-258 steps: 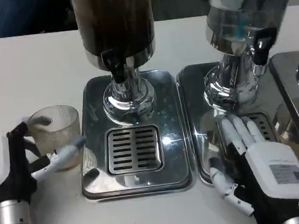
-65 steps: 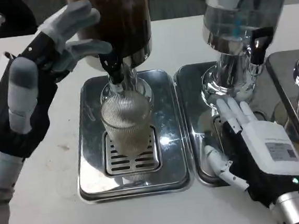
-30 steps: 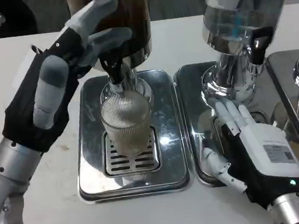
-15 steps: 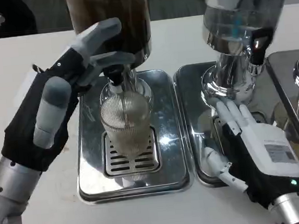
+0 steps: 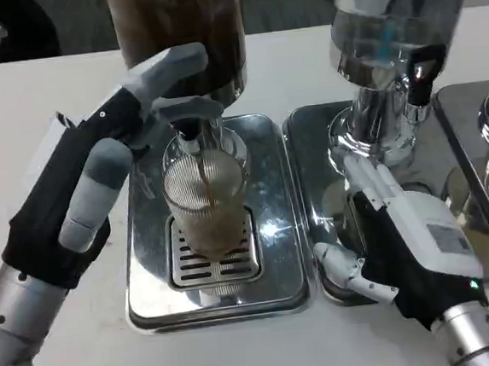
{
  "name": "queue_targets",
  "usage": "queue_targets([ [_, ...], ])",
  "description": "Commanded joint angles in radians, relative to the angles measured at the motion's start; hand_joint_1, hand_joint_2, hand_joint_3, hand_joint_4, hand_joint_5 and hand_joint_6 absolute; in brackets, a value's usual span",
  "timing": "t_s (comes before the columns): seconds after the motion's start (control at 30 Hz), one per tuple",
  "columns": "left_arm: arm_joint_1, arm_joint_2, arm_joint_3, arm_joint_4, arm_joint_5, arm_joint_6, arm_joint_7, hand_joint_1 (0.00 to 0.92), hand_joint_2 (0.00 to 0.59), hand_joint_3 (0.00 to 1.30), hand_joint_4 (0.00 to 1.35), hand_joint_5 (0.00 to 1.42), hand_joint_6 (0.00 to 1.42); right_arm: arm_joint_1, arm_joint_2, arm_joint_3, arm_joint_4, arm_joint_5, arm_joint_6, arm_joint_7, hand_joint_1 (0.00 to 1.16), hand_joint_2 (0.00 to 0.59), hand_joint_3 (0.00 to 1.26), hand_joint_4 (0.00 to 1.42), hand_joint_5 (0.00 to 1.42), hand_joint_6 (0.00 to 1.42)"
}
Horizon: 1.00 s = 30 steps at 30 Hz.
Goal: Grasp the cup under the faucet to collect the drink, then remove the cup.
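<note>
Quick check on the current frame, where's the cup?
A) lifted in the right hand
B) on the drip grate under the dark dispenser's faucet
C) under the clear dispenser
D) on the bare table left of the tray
B: the ribbed cup stands on the drip grate under the faucet of the dark dispenser, with a brown stream running into it.

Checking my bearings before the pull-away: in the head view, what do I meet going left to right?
Left robot hand → cup under the dark dispenser's faucet → right robot hand → clear dispenser.
</note>
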<state>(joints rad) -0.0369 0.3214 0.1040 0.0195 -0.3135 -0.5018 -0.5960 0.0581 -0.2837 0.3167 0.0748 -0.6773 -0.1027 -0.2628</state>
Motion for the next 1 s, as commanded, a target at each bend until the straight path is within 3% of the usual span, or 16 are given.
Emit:
queue_targets([
  [0.03, 0.032, 0.007, -0.016, -0.003, 0.026, 0.005, -0.007, 0.000, 0.090, 0.21, 0.14, 0.34, 0.32, -0.048, 0.014, -0.031, 0.032, 0.115, -0.049, 0.068, 0.24, 0.365, 0.00, 0.00, 0.00, 0.20],
  [0.07, 0.032, 0.007, -0.016, -0.004, 0.025, 0.006, -0.006, 0.000, 0.090, 0.21, 0.14, 0.34, 0.32, -0.057, 0.016, -0.035, 0.040, 0.136, -0.056, 0.082, 0.33, 0.303, 0.00, 0.00, 0.00, 0.13],
  [0.13, 0.033, 0.007, -0.016, -0.007, 0.023, 0.009, -0.004, 0.000, 0.090, 0.22, 0.14, 0.34, 0.32, -0.090, 0.023, -0.040, 0.070, 0.176, -0.075, 0.110, 0.46, 0.280, 0.00, 0.00, 0.00, 0.09],
  [0.3, 0.033, 0.005, -0.019, -0.004, 0.018, 0.014, -0.002, 0.000, 0.090, 0.22, 0.14, 0.34, 0.33, -0.161, 0.044, -0.049, 0.158, 0.223, -0.112, 0.124, 0.55, 0.243, 0.00, 0.00, 0.00, 0.07],
  [0.67, 0.034, 0.000, -0.030, -0.007, 0.021, 0.016, 0.005, 0.000, 0.091, 0.22, 0.15, 0.34, 0.33, -0.254, 0.082, -0.055, 0.319, 0.323, -0.193, 0.192, 0.62, 0.222, 0.00, 0.00, 0.00, 0.01],
  [1.0, 0.037, 0.000, -0.033, -0.008, 0.021, 0.016, 0.008, 0.000, 0.091, 0.22, 0.15, 0.34, 0.33, -0.315, 0.113, -0.052, 0.433, 0.371, -0.281, 0.273, 0.67, 0.205, 0.00, 0.00, 0.00, 0.00],
])
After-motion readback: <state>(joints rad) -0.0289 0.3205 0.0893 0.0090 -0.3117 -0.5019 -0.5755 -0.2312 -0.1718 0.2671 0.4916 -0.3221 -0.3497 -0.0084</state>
